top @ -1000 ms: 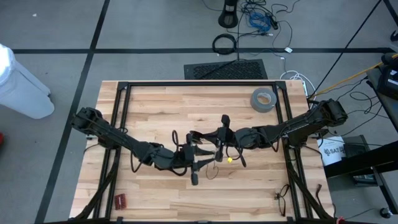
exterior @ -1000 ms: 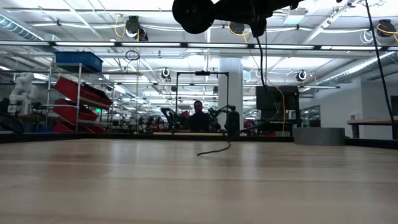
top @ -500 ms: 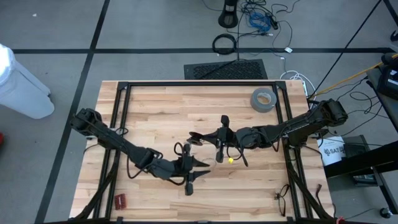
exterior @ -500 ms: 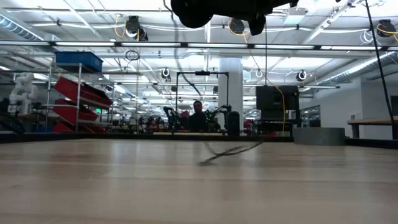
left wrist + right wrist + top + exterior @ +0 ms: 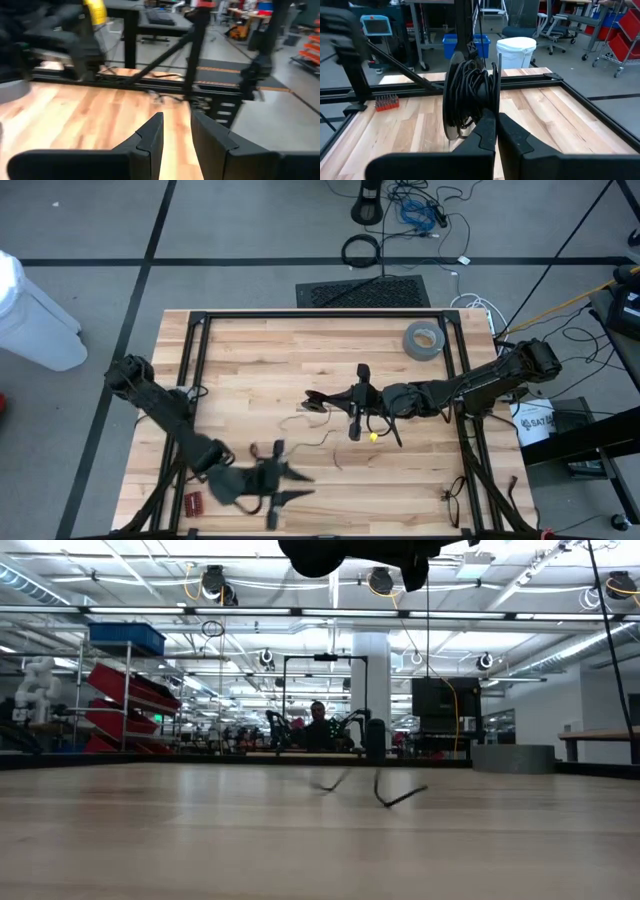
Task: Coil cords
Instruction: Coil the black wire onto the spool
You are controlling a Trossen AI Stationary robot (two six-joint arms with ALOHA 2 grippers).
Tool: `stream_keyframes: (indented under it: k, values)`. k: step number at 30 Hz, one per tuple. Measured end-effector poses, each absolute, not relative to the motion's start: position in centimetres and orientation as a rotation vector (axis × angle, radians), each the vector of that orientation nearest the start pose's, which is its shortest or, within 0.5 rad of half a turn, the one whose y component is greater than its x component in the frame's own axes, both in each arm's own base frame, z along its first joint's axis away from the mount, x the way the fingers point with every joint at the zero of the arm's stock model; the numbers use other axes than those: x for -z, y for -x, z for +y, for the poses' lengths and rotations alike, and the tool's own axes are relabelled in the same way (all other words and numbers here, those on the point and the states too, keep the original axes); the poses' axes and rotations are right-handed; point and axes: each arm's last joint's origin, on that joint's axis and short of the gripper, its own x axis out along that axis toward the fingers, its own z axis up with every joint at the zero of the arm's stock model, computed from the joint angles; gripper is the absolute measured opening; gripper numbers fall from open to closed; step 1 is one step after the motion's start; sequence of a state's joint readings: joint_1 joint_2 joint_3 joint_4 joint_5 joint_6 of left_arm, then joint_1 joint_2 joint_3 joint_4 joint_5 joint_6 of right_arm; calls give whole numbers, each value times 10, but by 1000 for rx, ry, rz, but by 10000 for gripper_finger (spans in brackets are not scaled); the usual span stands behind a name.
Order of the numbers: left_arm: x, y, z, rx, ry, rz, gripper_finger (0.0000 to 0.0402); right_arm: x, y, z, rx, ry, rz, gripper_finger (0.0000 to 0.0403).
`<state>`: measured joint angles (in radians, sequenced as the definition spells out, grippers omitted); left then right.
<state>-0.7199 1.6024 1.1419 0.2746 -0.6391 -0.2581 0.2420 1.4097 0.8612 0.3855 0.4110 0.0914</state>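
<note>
Black cord [image 5: 318, 442] now trails loose; left end effector [image 5: 275, 498], parted and empty, has retreated toward the table's near-left

One camera hangs high above and looks straight down on the whole wooden table [image 5: 260, 360], and one sits low at the table top, looking flat across the wood into the big room behind. A small camera rides on each arm, close behind its two dark fingers [image 5: 150, 137], looking out past the fingertips. All four see the same table.
</note>
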Motion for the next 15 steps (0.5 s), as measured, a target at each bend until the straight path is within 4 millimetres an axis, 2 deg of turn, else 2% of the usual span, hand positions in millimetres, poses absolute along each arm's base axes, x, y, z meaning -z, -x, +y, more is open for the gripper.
stream_keyframes:
  k: [4, 7, 12, 15]
  values:
    - [-300, -263, -248, 88, 138, 138, 105, -272, -305, 63, 177, -33, 147, 0]
    - [-297, -250, -254, -37, 89, 139, 105, -272, -305, 63, 177, -33, 145, 0]
    - [-281, -239, -246, -340, -5, 168, 105, -277, -302, 63, 176, -44, 125, 0]
    - [-265, -245, -232, -423, -33, 192, 105, -282, -299, 63, 174, -53, 107, 0]
